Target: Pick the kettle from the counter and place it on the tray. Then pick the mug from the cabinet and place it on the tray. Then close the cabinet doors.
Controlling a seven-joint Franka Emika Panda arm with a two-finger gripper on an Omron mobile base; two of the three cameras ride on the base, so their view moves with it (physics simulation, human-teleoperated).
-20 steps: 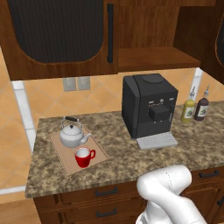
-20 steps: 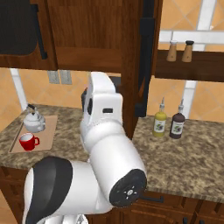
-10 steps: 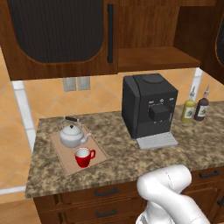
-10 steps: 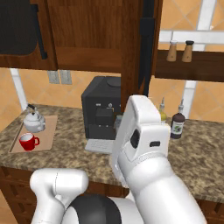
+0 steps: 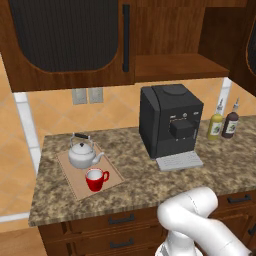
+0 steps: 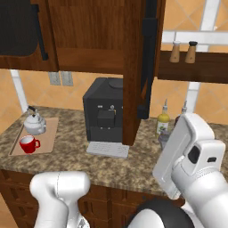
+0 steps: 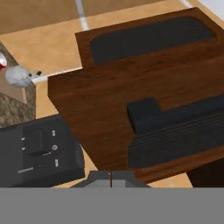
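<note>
With fingers pinched shut and empty, the open right cabinet door (image 6: pixel 141 75) apparently stands just ahead, edge-on.

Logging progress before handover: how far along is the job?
Done: kettle and mug both sit on the tray. In hand: nothing; the gripper is shut and empty, by the open right door. Left: closing that door; the left door looks shut.
</note>
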